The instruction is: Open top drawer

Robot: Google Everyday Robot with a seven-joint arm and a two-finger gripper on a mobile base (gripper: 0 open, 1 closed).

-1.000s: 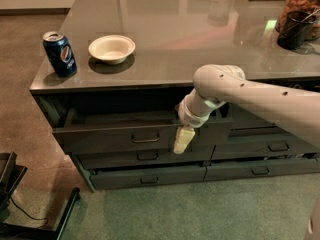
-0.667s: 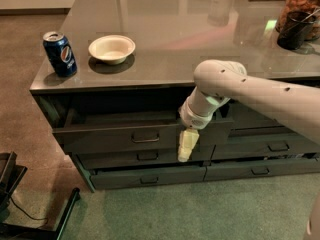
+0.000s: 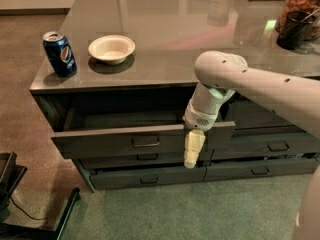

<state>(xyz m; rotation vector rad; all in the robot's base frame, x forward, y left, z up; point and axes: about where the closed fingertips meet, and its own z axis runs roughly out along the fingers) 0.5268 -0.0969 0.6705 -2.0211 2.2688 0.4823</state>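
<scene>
The top drawer (image 3: 110,143) is a wide dark grey-green drawer with a small loop handle (image 3: 146,142) at its centre. It stands pulled out from the cabinet, and its dark inside (image 3: 125,118) shows behind the front. My gripper (image 3: 192,154) hangs from the cream arm (image 3: 220,74) and points down over the right part of the drawer front, to the right of the handle. It reaches below the front's lower edge.
A blue soda can (image 3: 60,53) and a white bowl (image 3: 111,48) stand on the glossy countertop (image 3: 170,29). A jar (image 3: 299,15) is at the back right. Shallower drawers (image 3: 147,176) lie below, another drawer stack (image 3: 270,146) lies at the right, and a black stand (image 3: 12,184) is at the bottom left.
The top drawer front has slid further out toward the camera. My gripper has moved with it, a little to the right.
</scene>
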